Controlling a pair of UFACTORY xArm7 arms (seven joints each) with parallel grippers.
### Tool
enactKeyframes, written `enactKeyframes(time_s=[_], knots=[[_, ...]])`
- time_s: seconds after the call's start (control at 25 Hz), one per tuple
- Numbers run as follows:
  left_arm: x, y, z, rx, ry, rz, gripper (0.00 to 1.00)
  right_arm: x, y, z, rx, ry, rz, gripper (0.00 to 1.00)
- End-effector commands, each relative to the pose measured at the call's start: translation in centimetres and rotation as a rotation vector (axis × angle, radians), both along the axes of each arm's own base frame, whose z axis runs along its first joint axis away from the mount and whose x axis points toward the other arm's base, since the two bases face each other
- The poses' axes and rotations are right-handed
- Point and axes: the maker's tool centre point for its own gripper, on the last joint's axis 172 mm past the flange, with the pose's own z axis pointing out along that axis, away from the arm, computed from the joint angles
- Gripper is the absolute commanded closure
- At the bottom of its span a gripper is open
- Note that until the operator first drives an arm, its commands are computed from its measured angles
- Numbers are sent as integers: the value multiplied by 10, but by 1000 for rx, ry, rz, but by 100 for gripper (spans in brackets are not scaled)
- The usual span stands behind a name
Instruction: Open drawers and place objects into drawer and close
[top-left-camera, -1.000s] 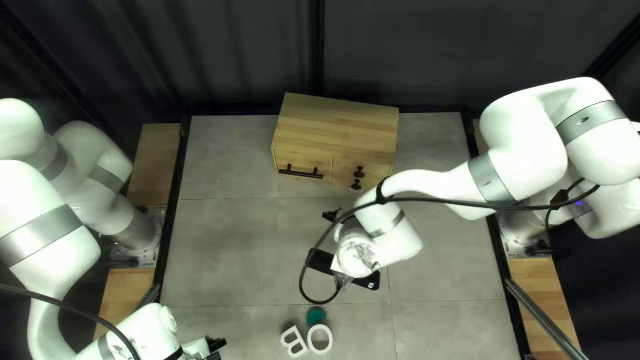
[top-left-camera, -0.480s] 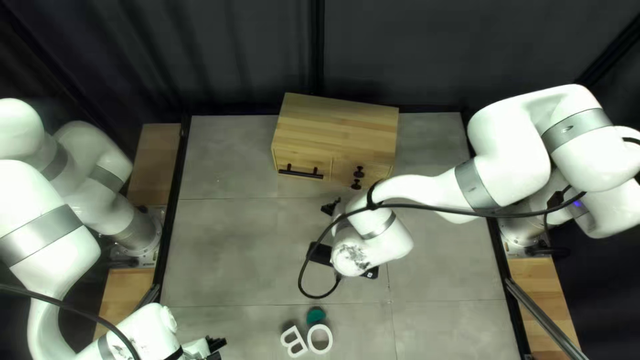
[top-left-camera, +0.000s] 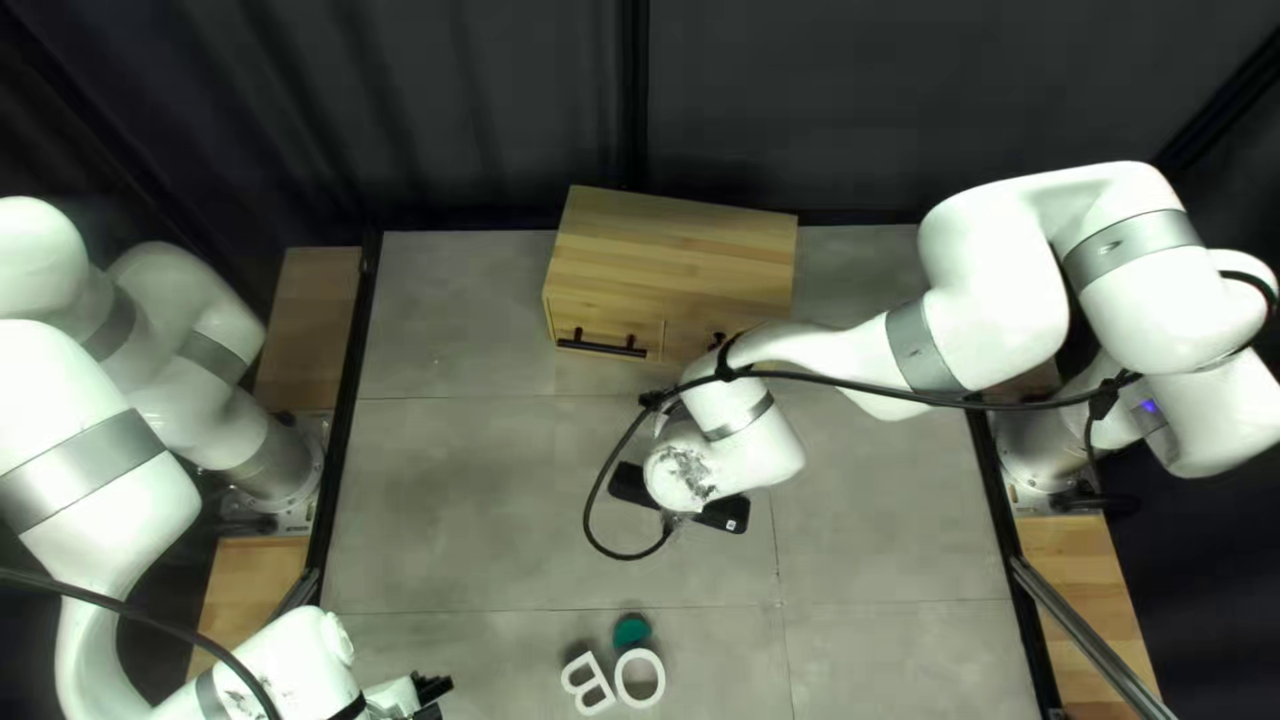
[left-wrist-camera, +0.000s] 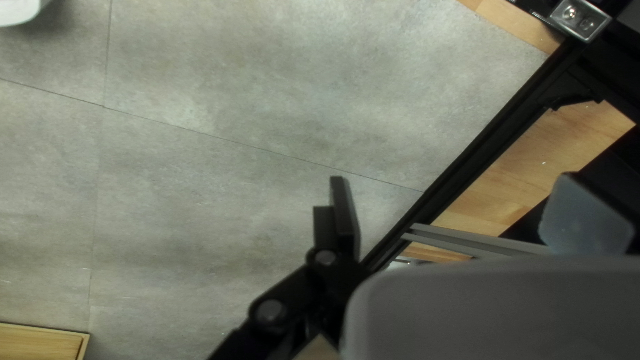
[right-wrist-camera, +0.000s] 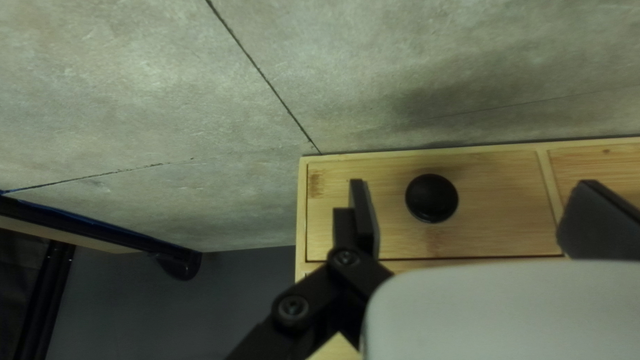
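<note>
The wooden cabinet stands at the table's far edge, its drawers shut; a black bar handle is on one. At its front my right gripper is largely covered by its own arm. In the right wrist view a round black knob on the drawer front lies in line with the gap of my open right gripper, clear of both fingers. Low in the top left view, my left gripper hangs over bare table; its wrist view shows this gripper open and holding nothing. White letters B and O lie by a teal piece.
Across the table's right half stretches my right arm, a black cable looping beside its wrist. A black rail edges the table near my left gripper. In the left wrist view a corner of the cabinet shows.
My right arm has moved toward the cabinet and slightly left, and now covers part of the knobs in the top left view. The left arm, cabinet and letters look unmoved.
</note>
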Motion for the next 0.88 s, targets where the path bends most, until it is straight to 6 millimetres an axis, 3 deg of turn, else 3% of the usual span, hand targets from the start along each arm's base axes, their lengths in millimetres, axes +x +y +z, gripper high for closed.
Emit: enactKeyframes(time_s=[0.04, 0.56, 0.88], knots=[[0, 0, 0, 0, 0, 0, 0, 1, -2, -11, -21, 9, 4, 0], [0, 0, 0, 0, 0, 0, 0, -5, -30, -15, -88, 30, -13, 0], [0, 0, 0, 0, 0, 0, 0, -3, -31, -18, -86, 25, -12, 2]])
